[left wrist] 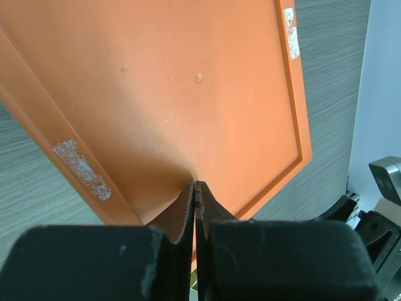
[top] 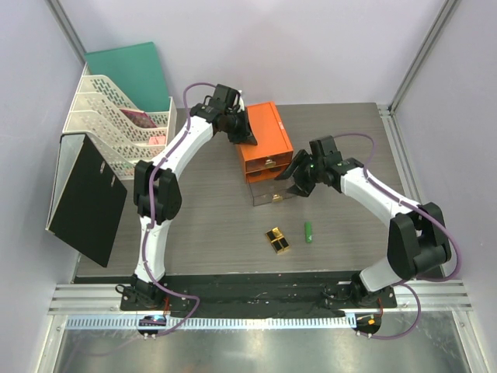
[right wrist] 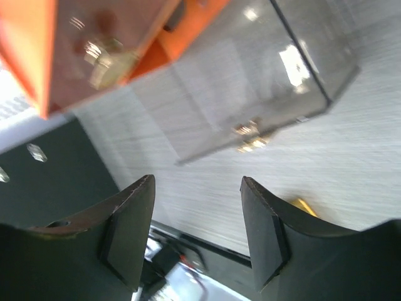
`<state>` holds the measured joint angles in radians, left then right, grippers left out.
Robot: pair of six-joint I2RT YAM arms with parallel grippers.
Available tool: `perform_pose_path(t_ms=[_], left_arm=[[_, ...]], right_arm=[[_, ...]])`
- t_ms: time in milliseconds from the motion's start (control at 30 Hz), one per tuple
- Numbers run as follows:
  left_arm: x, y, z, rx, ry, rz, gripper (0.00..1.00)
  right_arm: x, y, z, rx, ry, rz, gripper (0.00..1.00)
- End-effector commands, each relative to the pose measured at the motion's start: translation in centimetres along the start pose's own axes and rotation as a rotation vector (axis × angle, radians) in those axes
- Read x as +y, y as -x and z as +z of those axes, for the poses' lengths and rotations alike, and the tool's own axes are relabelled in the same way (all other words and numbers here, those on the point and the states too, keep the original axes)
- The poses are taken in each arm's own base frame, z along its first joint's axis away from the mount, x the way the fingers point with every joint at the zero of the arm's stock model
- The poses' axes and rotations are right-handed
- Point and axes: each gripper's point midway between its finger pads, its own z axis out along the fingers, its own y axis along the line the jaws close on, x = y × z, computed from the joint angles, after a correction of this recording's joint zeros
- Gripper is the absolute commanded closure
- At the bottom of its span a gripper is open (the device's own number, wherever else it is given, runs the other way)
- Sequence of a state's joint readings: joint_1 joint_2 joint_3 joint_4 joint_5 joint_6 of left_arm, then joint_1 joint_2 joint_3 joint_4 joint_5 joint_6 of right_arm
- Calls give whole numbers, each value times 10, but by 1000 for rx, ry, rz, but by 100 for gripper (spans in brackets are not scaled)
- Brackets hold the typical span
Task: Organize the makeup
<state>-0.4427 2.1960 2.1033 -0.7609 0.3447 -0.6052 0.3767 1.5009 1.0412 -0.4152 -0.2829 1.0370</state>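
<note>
Two black-and-gold lipstick cases (top: pixel 276 240) lie side by side on the table, with a small green tube (top: pixel 308 232) just to their right. No peach-filled bottles are in view. My left gripper (top: pixel 248 137) is shut and empty, its tips (left wrist: pixel 195 185) pressing on the top of the orange drawer box (top: pixel 264 138). My right gripper (top: pixel 293 180) is open and empty (right wrist: pixel 197 182), hovering by the pulled-out clear drawer (top: pixel 272 191). The drawer's gold knob (right wrist: pixel 249 138) shows in the right wrist view. A corner of a gold case (right wrist: pixel 302 205) peeks past the right finger.
A white mesh file rack (top: pixel 116 124), a green folder (top: pixel 132 70) and a black binder (top: pixel 85 198) stand at the left. The orange box has a second drawer with a gold knob (right wrist: pixel 103 59). A metal rail (top: pixel 256 318) runs along the near edge.
</note>
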Motion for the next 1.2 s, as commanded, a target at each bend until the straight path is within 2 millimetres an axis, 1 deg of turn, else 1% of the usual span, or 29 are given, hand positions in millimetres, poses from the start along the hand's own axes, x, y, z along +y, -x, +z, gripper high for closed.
perform_pose_path(t_ms=[0, 67, 133, 167, 200, 233, 267, 333, 367, 400, 467, 500, 600, 667, 700, 833, 933, 1167], left_arm=[[58, -52, 9, 186, 194, -8, 100], [60, -54, 9, 191, 198, -7, 100], [60, -55, 9, 194, 198, -7, 100], [60, -55, 9, 196, 199, -6, 100], [61, -55, 9, 197, 198, -6, 100], [60, -56, 9, 199, 196, -4, 100], [62, -56, 10, 203, 200, -7, 100], [62, -57, 10, 207, 199, -3, 100], [63, -58, 10, 209, 202, -2, 100], [65, -58, 10, 209, 207, -1, 100], [65, -59, 11, 214, 206, -1, 100], [65, -60, 11, 215, 206, 0, 100], [66, -61, 10, 218, 210, 0, 100], [68, -62, 11, 222, 213, 1, 100], [68, -62, 11, 221, 214, 1, 100], [69, -64, 11, 228, 214, 0, 100], [70, -66, 11, 231, 218, -1, 100], [70, -68, 10, 233, 217, -3, 100]], right_arm=[[-38, -32, -14, 149, -127, -132, 39], [-46, -38, -17, 191, -147, -188, 40], [-60, -48, -23, 242, -194, -323, 40], [-57, -48, -26, 246, -206, -383, 40], [-60, -50, -29, 250, -233, -439, 40], [-68, -53, -35, 270, -272, -521, 40], [-66, -57, -36, 250, -304, -601, 39], [-67, -66, -38, 257, -327, -677, 39], [-69, -76, -36, 267, -335, -724, 40], [-69, -81, -34, 266, -337, -749, 40], [-74, -86, -29, 259, -363, -785, 41], [-76, -95, -25, 272, -375, -812, 41], [-80, -104, -17, 274, -392, -860, 46], [-84, -110, -12, 291, -399, -878, 47], [-84, -108, -8, 268, -419, -910, 47], [-93, -109, 4, 270, -461, -946, 48], [-99, -103, 8, 248, -500, -958, 49], [-117, -103, 18, 263, -541, -962, 51]])
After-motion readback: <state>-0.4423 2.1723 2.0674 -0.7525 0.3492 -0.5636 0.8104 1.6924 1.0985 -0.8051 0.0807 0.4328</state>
